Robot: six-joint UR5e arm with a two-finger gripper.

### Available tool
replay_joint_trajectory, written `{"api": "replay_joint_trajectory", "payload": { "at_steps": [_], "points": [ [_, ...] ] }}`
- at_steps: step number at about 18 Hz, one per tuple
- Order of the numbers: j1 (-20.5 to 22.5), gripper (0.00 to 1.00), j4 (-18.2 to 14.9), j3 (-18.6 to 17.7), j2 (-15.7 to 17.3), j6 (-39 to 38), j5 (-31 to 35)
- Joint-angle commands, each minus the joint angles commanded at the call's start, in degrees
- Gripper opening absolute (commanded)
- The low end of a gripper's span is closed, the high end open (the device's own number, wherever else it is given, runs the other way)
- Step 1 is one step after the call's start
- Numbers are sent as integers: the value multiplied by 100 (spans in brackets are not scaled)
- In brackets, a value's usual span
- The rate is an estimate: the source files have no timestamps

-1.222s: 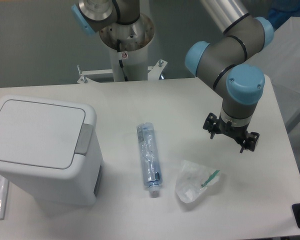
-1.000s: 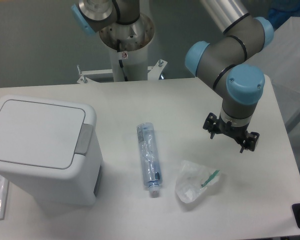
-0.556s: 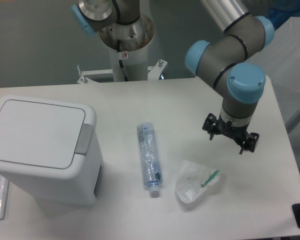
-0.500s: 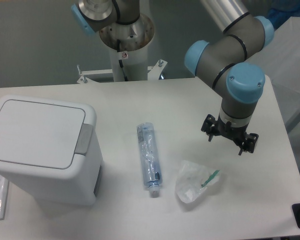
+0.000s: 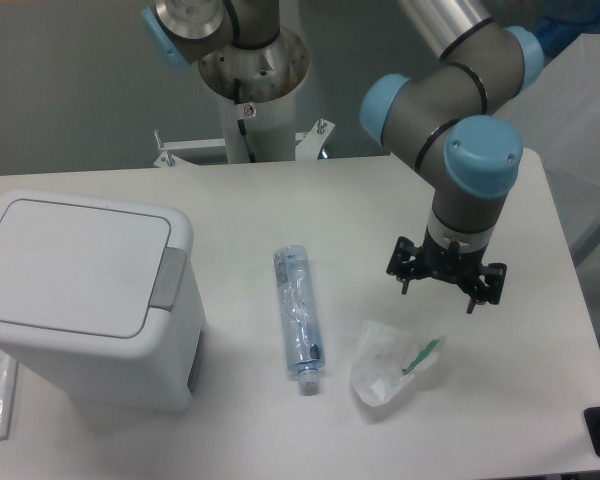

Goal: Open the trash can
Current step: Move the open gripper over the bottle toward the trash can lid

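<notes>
I see the trash can (image 5: 85, 300) at the left end of the table (image 5: 360, 200), a big boxy white bin with rounded corners, its flat white lid down and the grey push tab (image 5: 168, 278) on the lid's right edge, facing the middle of the table. My gripper (image 5: 437, 294) has drifted left and slightly higher than a moment ago, now hanging with its fingers spread and holding nothing above the clear plastic bag (image 5: 390, 362), well apart from the can. The lid's longer side runs roughly left to right.
</notes>
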Motion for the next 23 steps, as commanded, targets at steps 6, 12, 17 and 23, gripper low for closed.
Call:
{"api": "replay_joint_trajectory", "payload": {
  "at_steps": [6, 12, 17, 23],
  "points": [
    [-70, 100, 9, -123, 220, -700, -817],
    [-219, 100, 79, -124, 562, -1370, -1476],
    [-360, 100, 88, 88, 773, -1793, -2189],
    [-737, 100, 140, -87, 1178, -1811, -2797]
  ]
}}
